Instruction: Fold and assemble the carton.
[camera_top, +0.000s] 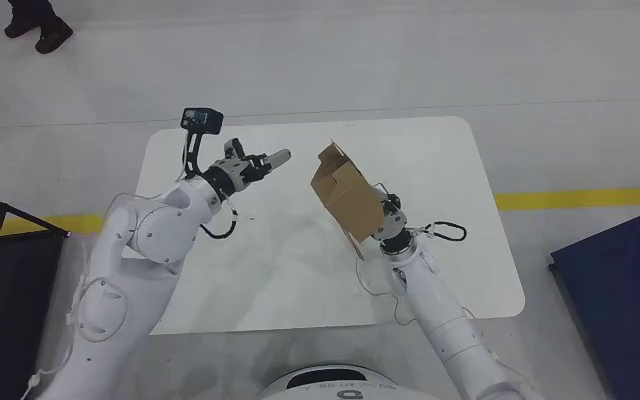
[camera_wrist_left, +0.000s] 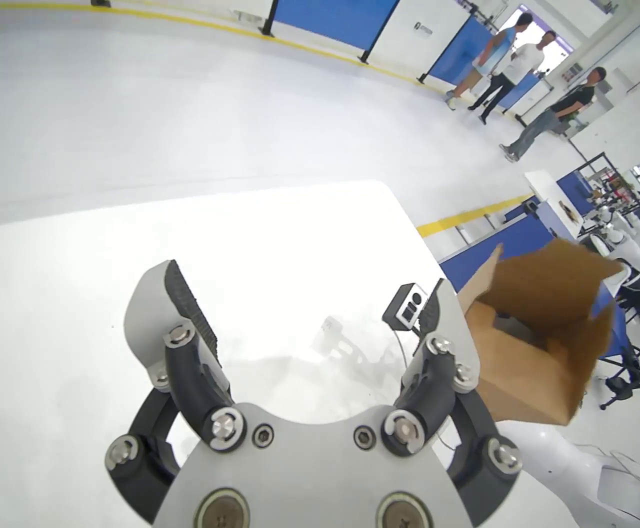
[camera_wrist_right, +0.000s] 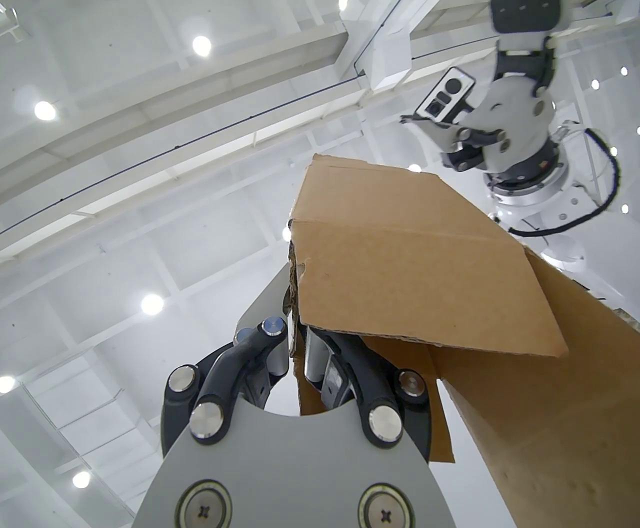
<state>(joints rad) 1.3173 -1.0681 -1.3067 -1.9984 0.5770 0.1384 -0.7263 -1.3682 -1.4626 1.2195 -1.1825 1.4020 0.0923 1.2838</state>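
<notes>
- Carton (camera_top: 347, 195) clamped by one flap in right gripper (camera_wrist_right: 295, 320), held tilted above table (camera_top: 450, 170).
- Left gripper (camera_wrist_left: 305, 285) spread wide, released, raised over table's left side, pointed at carton, not touching.

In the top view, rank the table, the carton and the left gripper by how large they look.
1. table, by far largest
2. carton
3. left gripper, smallest; it and the carton are both raised nearer the camera, yet the carton clearly looks bigger.
</notes>
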